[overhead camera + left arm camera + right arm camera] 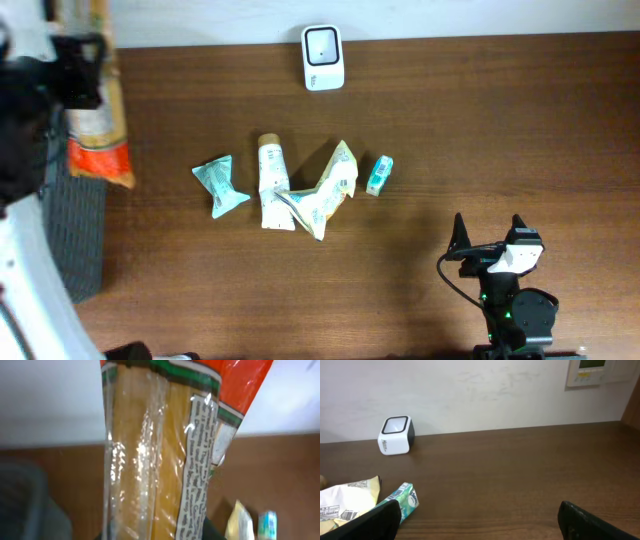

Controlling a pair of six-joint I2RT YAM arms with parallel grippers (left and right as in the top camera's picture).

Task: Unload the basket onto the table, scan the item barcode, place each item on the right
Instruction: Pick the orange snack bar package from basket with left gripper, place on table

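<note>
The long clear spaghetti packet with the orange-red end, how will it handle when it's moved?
The long clear plastic spaghetti packet is probably fairly stiff along its length, since straight strands fill it. Its glossy, wrinkled film looks slippery, so it may slide when gripped. The strands could snap if squeezed hard.

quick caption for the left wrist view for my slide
Close-up of a clear plastic spaghetti packet with a red top, brown wooden table behind

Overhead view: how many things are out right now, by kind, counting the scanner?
barcode scanner: 1
spaghetti pack: 1
teal wrapper: 1
teal box: 1
white tube: 1
crumpled bag: 1
Total: 6
</note>
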